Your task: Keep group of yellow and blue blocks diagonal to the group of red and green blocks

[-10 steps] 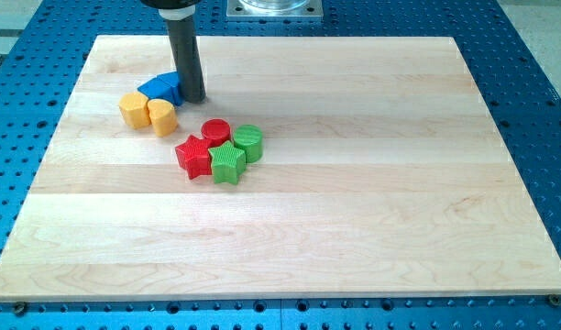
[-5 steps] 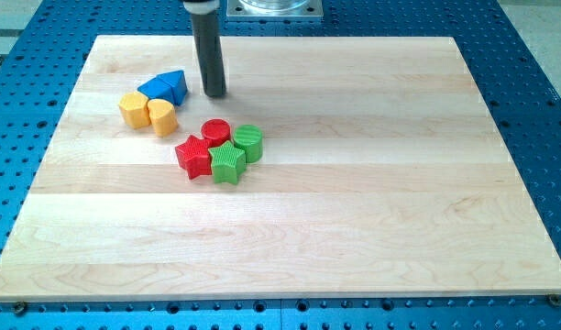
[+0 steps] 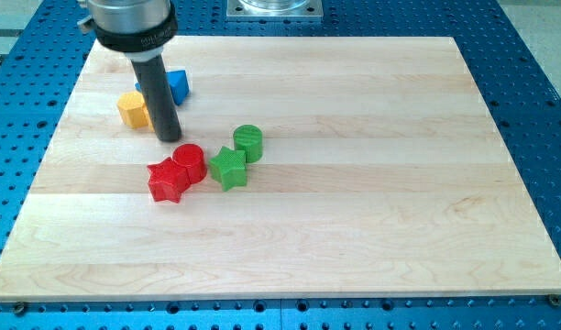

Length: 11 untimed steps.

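My tip rests on the board just above and left of the red cylinder, which touches the red star below-left of it. The green star and green cylinder sit to their right, a small gap from the red pair. The rod hides part of the yellow and blue group: a yellow block shows at its left and a blue block at its right. Any other yellow or blue blocks are hidden behind the rod.
The wooden board lies on a blue perforated table. A grey metal mount sits at the view's top edge.
My tip has moved from the right of the blue blocks down and left to beside the red cylinder. The red cylinder and red star have shifted down-left, away from the green blocks.
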Tool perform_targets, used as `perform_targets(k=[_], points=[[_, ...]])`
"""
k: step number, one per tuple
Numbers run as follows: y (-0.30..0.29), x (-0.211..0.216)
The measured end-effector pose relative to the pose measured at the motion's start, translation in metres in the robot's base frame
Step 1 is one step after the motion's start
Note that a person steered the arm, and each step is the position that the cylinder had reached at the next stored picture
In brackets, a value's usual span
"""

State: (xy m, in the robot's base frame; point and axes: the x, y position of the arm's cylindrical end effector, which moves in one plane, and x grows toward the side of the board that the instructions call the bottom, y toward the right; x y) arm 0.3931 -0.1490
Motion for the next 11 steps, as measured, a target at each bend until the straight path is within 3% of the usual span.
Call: perform_targets(k=[1, 2, 3, 5, 6, 7, 8, 11], points=[[-0.014, 0.014], [-0.086, 0.063], [-0.052, 0.113], [0.043, 0.095], [0.046, 0.086], [-0.016, 0.084], [-0.014, 0.06], [0.057, 0.033]])
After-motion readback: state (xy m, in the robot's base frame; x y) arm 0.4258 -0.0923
